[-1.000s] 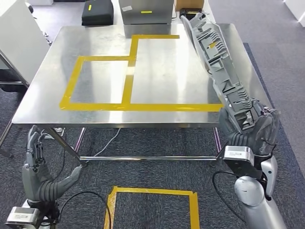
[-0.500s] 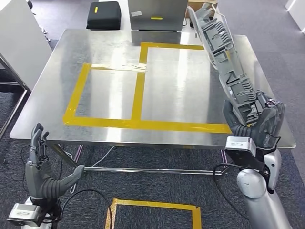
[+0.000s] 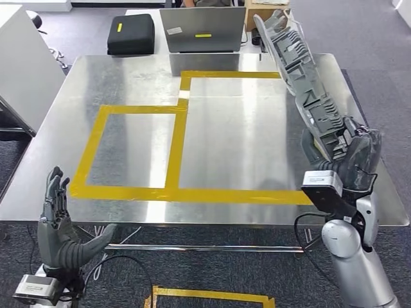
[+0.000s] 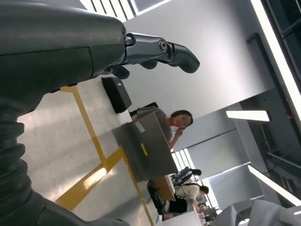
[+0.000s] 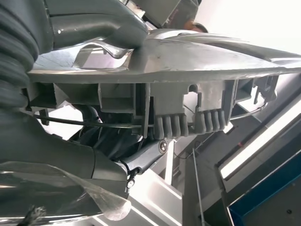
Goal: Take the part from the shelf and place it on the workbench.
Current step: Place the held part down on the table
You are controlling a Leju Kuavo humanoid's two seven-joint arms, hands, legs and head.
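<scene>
Right hand [image 3: 351, 163] is gripping the near end of the long grey plastic part [image 3: 303, 80], and I am holding it raised above the right edge of the workbench [image 3: 58, 115], its far end reaching toward the far right corner. I am keeping it tilted up and clear of the steel top, I judge so that the underside does not scrape before I pick a spot to lower it. The yellow tape outline [image 3: 176, 138] marks two boxes on the top; the larger one, nearer the part, looks to me like the likely landing place, though nothing says so outright.

Left hand [image 3: 60, 234] is hanging below the near left corner with fingers spread wide and nothing in it; I am keeping it out of the way because one hand is carrying the load.

From the head view I am reading the whole layout: the part's length, its angle, the laptop [image 3: 203, 32] and black case [image 3: 131, 33] beyond the far edge. At the right wrist I am getting what the head misses: the thumb [image 5: 96, 21] pressing along one face of the part [image 5: 184, 70] and darker fingers wrapping around its ribbed side. At the left wrist I am seeing the spread fingers [image 4: 160, 49] and a person [image 4: 177, 125] sitting behind the laptop [image 4: 145, 150].
</scene>
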